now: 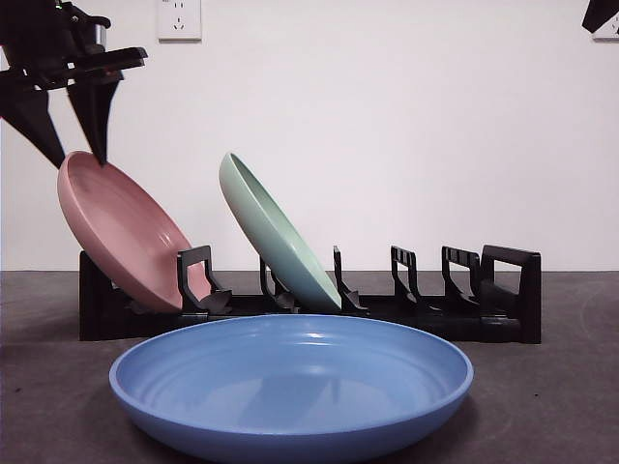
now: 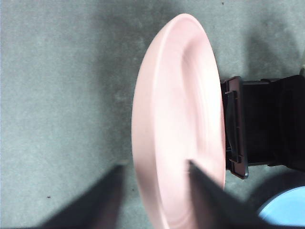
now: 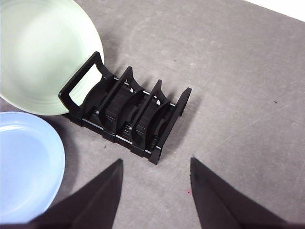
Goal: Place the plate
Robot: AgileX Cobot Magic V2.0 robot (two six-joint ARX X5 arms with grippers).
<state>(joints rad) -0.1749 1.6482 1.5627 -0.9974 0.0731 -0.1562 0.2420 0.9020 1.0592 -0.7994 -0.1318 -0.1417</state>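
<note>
The pink plate [image 1: 121, 237] stands tilted in the end slot of the black rack [image 1: 503, 300], at the rack end farthest from its tall loop handle. The plate's lower edge is partly hidden behind a rack divider in the front view. In the left wrist view the plate's near rim runs out of frame, so its seat in the slot cannot be confirmed there.

The left gripper [image 1: 70, 135] hangs directly above the pink plate's top rim. Its jaws are spread, 1 on each side of the rim line. In the front view the tips end just at or above the rim; whether they touch it cannot be told.

The green plate [image 1: 276, 237] leans in a slot toward the rack's middle, well apart from the pink plate, with 1 bare slot between them. Several slots between the green plate and the loop handle stand vacant.

The blue plate lies flat on the grey table [image 1: 542, 406] just in front of the rack, hiding the rack's lower middle rail.

The right gripper [image 3: 155, 191] hovers high beyond the rack's handle end, jaws spread with nothing between them. Open table surrounds that end.
</note>
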